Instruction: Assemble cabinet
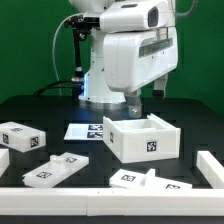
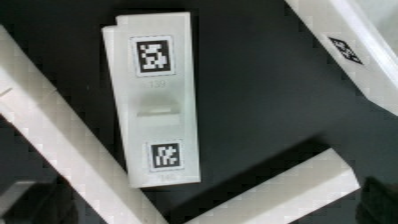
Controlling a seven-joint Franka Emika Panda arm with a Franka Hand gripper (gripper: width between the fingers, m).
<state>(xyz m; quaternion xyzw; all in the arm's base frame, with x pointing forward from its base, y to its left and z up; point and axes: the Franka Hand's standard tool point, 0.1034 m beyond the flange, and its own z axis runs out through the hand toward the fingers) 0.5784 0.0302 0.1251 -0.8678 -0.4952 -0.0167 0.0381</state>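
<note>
The cabinet is a white open-topped box with a black-and-white tag on its front, standing right of centre on the black table. My gripper hangs high over the table in front of the box, touching nothing. In the wrist view a long white panel with two tags lies on dark ground between slanting white walls. My gripper shows only as dark blurs at the frame's lower corners. The jaws stand wide apart with nothing between them.
The marker board lies flat to the exterior view's left of the cabinet. Loose white tagged parts lie at the far left, front left and front centre. A white rail runs along the front.
</note>
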